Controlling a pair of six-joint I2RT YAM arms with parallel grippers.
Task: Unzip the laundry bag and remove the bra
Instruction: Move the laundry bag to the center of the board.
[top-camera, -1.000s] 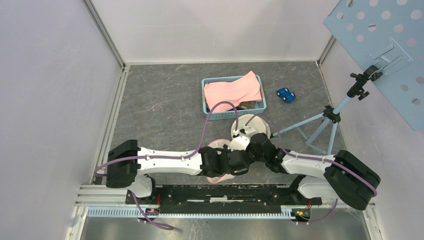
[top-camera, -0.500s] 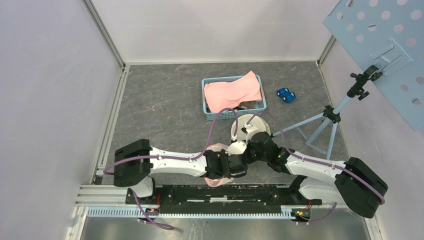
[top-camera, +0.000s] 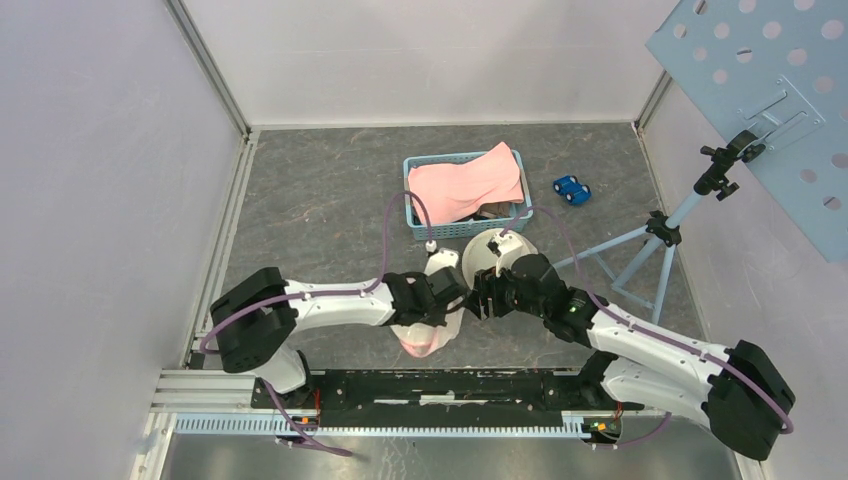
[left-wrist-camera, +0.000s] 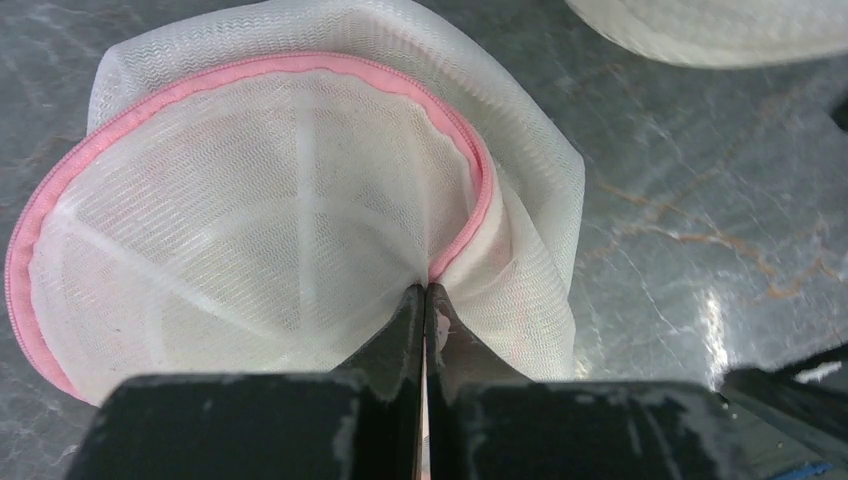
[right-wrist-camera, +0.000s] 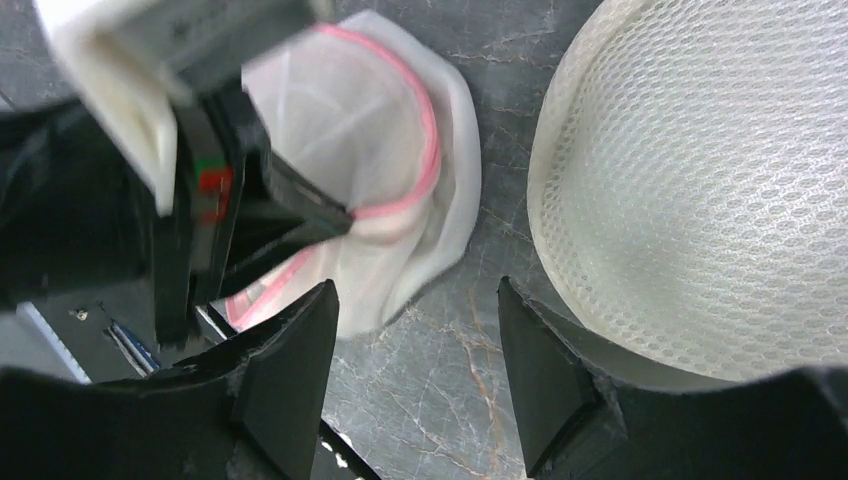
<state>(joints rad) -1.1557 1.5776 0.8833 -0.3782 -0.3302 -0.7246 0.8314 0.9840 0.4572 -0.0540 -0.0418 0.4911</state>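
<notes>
Grey marbled tabletop (top-camera: 330, 210), overhead: both arms meet. Left wrist: left gripper (left-wrist-camera: 425, 295) pinches white mesh laundry bag (left-wrist-camera: 250, 230) at its pink zipper rim (left-wrist-camera: 478, 190), seemingly unzipped. Right wrist: right gripper (right-wrist-camera: 415, 310) spread, empty, beside white honeycomb-mesh dome (right-wrist-camera: 700, 180), probably the bra; next, closing on it.

A robotics lab test cell: plain white panel walls (top-camera: 100, 200) box in a grey stone-patterned table (top-camera: 320, 200), an aluminium rail (top-camera: 400, 425) runs along its near edge, and a tripod (top-camera: 661, 229) holds a perforated blue board (top-camera: 770, 100) at the right edge.
</notes>
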